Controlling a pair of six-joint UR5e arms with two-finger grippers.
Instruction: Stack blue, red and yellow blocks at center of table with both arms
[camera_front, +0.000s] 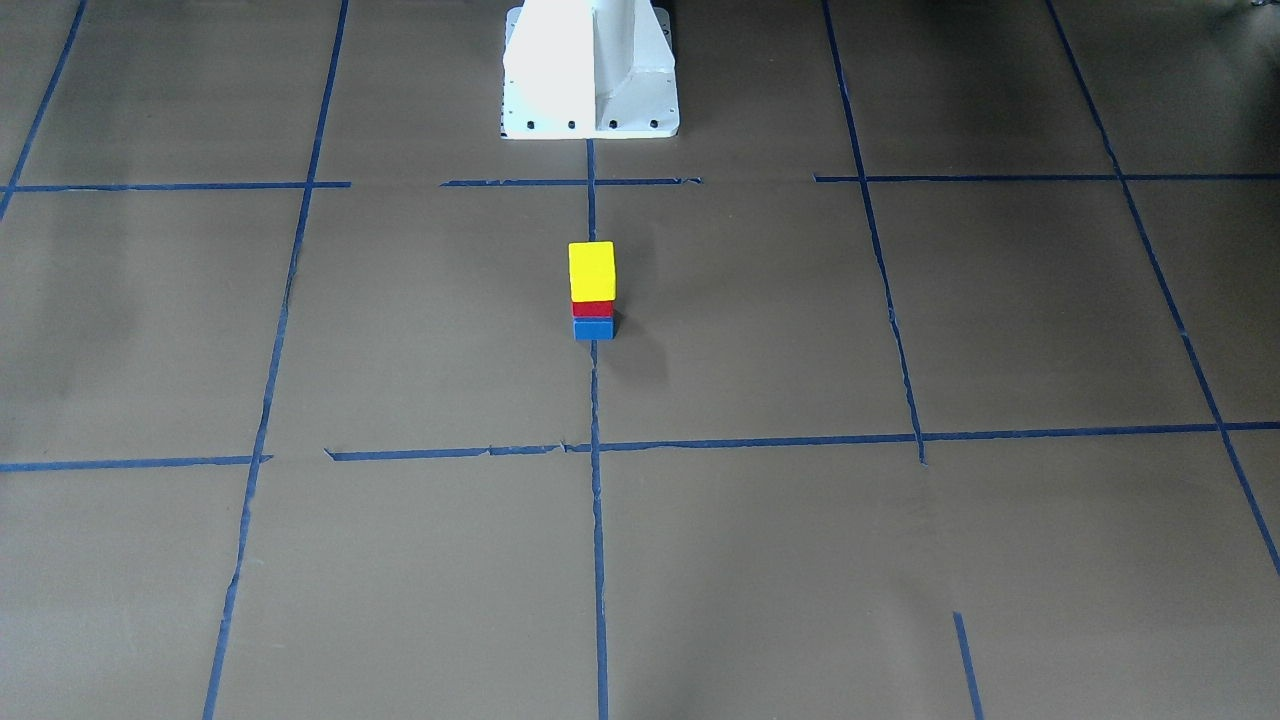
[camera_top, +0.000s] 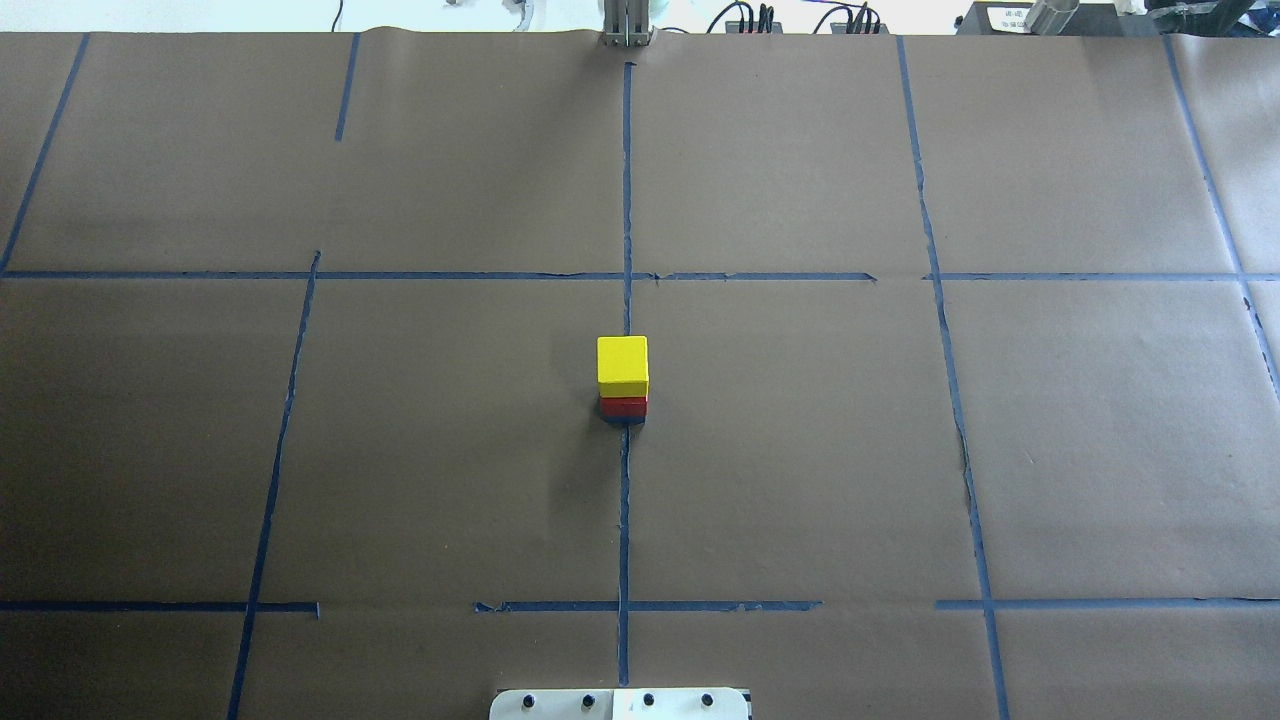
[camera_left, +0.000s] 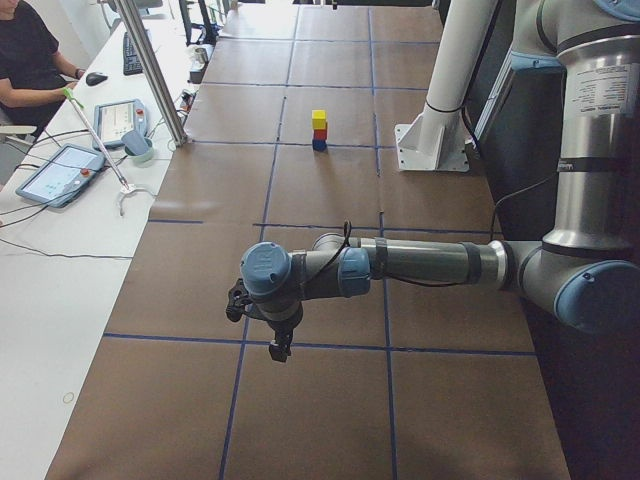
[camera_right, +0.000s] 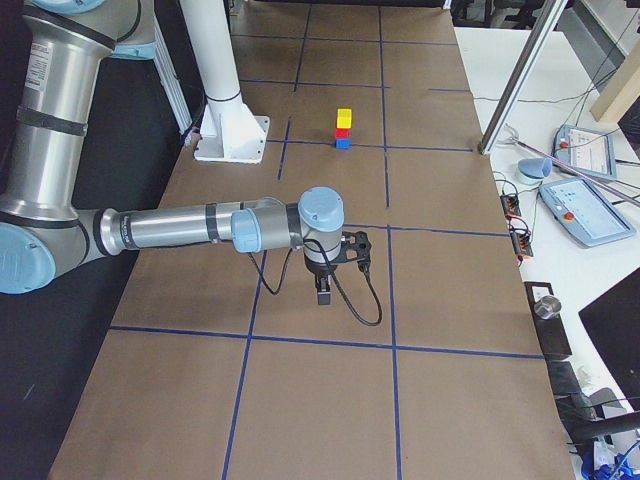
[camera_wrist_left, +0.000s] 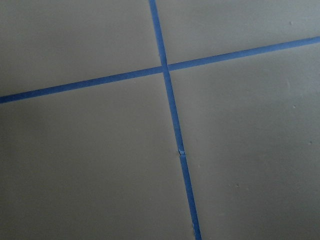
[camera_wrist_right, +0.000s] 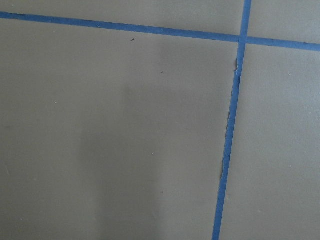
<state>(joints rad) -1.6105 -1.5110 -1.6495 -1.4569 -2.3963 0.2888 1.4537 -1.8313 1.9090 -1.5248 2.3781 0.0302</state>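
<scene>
A stack stands at the table's centre: the yellow block (camera_front: 591, 270) on the red block (camera_front: 592, 309) on the blue block (camera_front: 593, 329). It also shows in the overhead view, with the yellow block (camera_top: 622, 365) on top, the red block (camera_top: 623, 406) under it and the blue block (camera_top: 624, 421) barely visible. My left gripper (camera_left: 279, 350) shows only in the exterior left view, far from the stack. My right gripper (camera_right: 325, 292) shows only in the exterior right view, also far from it. I cannot tell whether either is open or shut. The wrist views show only paper and tape.
Brown paper with blue tape lines (camera_top: 625, 200) covers the table. The white robot base (camera_front: 590, 70) stands behind the stack. A side desk with tablets (camera_left: 60, 170) and a seated person (camera_left: 25, 55) lies along the far edge. A metal post (camera_right: 520, 85) stands there too.
</scene>
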